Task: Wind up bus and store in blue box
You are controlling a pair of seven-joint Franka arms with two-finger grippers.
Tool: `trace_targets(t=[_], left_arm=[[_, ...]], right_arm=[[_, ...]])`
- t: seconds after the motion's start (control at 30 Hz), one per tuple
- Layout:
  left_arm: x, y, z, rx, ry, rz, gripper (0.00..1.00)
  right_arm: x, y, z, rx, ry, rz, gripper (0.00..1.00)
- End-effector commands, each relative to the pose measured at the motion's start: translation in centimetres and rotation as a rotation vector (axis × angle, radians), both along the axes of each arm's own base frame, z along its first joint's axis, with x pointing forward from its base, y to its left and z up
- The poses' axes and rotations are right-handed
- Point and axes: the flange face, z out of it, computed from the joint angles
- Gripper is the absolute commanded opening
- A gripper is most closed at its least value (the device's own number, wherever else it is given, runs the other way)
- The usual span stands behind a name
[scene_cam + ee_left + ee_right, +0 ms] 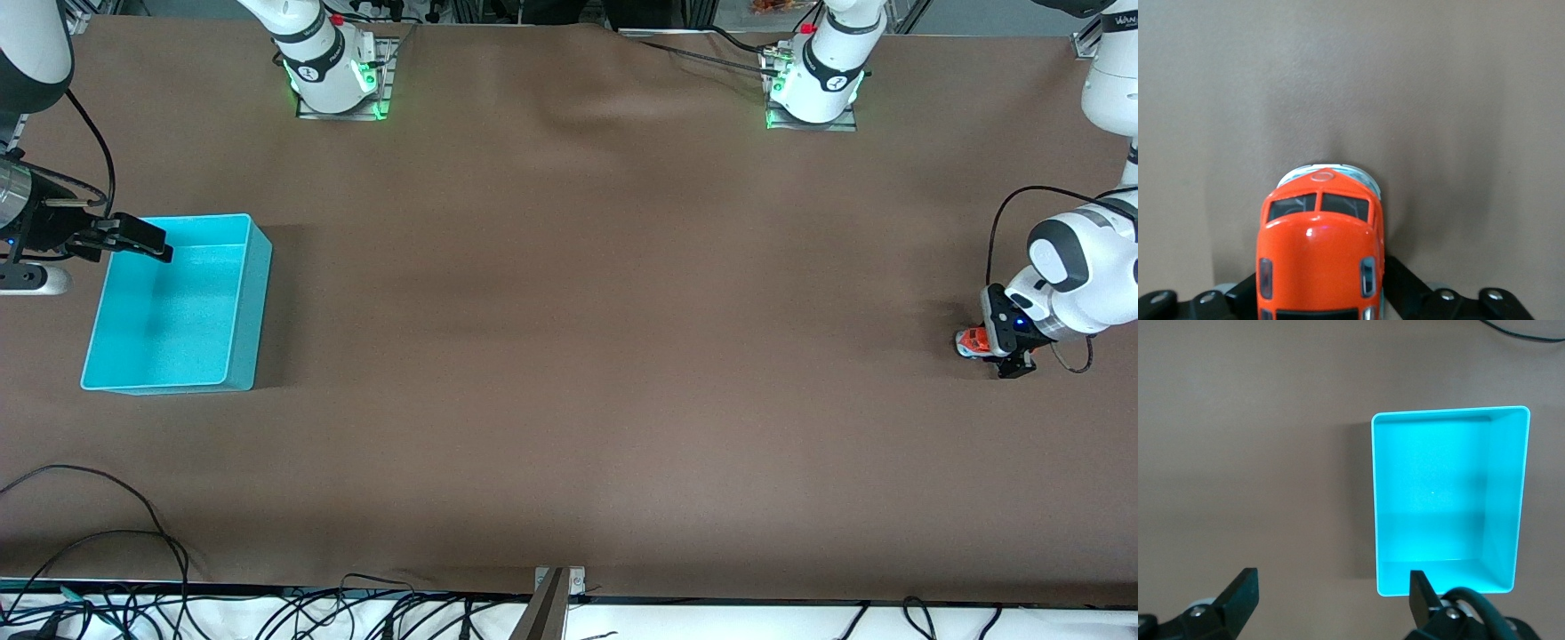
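At the table's left-arm end, left end effector (pixel 994 354) straddling bus (pixel 973 340), grip unclear, right end effector (pixel 133 240) spread over blue box (pixel 240 311).

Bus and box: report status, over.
Left gripper low at the table, at the left arm's end, fingers either side of the bus. Right gripper open, over the blue box edge. Box holds nothing. Nothing lies between them.

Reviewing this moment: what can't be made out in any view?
- Bus: rear cut off by the left wrist view's edge; mostly hidden under the left gripper in front view.
- Whether the left gripper grips the bus: contact unseen.
- Blue box: one corner covered by the right gripper.
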Motion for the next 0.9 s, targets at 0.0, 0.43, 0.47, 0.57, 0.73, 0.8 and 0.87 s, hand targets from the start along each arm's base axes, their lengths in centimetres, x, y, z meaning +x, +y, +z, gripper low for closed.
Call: trace_targets(t=[0.0, 0.43, 0.47, 0.57, 0.73, 0.8, 0.87], left_arm=[[-0.1, 0.6, 1.5, 0.011, 0.036, 0.047, 1.00], [-0.8, 0.0, 13.7, 0.035, 0.104, 0.220, 1.00], [-0.9, -0.1, 14.9, 0.040, 0.102, 0.239, 1.00], [-1.1, -1.4, 18.2, 0.052, 0.111, 0.304, 1.00], [-1.0, -4.7, 23.2, 0.073, 0.153, 0.418, 1.00], [-0.5, -6.3, 24.9, 0.081, 0.170, 0.443, 1.00], [0.5, -8.1, 26.6, 0.088, 0.181, 0.461, 1.00]], right_arm=[[0.4, -0.2, 0.7, -0.016, -0.009, -0.009, 1.00], [0.4, -0.2, 0.7, -0.016, -0.009, -0.009, 1.00], [0.4, -0.2, 0.7, -0.016, -0.009, -0.009, 1.00], [0.4, -0.2, 0.7, -0.016, -0.009, -0.009, 1.00], [0.4, -0.2, 0.7, -0.016, -0.009, -0.009, 1.00], [0.4, -0.2, 0.7, -0.016, -0.009, -0.009, 1.00], [0.4, -0.2, 0.7, -0.016, -0.009, -0.009, 1.00]])
